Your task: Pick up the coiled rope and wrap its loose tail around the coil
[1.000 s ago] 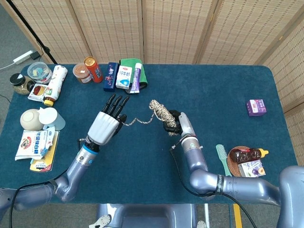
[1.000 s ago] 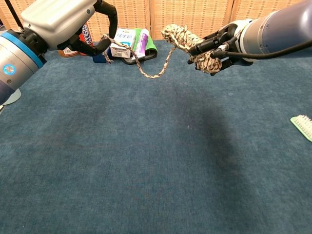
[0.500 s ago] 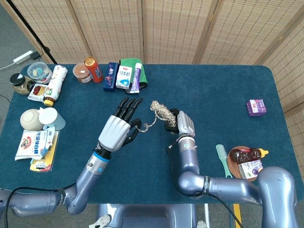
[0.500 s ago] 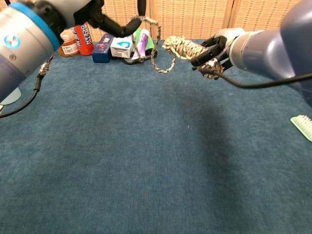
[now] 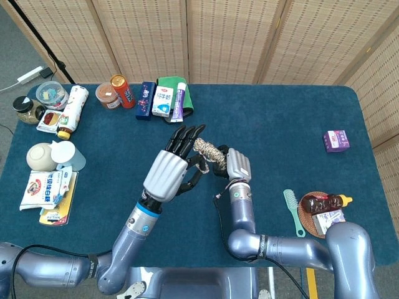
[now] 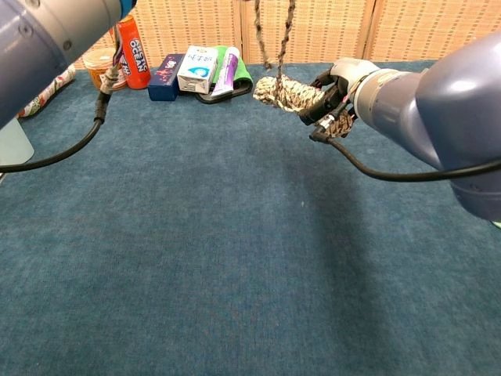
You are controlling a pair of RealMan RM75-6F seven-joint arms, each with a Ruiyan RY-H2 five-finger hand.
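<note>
Your right hand [image 5: 237, 166] grasps the coiled rope [image 6: 291, 92] by one end, lifted clear of the blue table [image 5: 280, 124] so that the free end of the bundle stays open for winding. Your left hand [image 5: 171, 174] sits just beside it in the head view, fingers extended above the coil; the chest view shows the loose tail [image 6: 274, 35] rising steeply from the coil's exposed end and leaving the top of the picture, so it is judged to be held in that hand, thumb side (the pinch itself is hidden behind the knuckles, and you cannot confirm it from either view). Keeping the tail taut and high like this would let you lay a turn across the bundle instead of along it. The coil's long axis runs roughly level, its free end pointing toward your left hand and slightly away from the robot, its other end buried in the right palm. Cartons and bottles [image 5: 163, 99] stand close together along the table's far edge.
</note>
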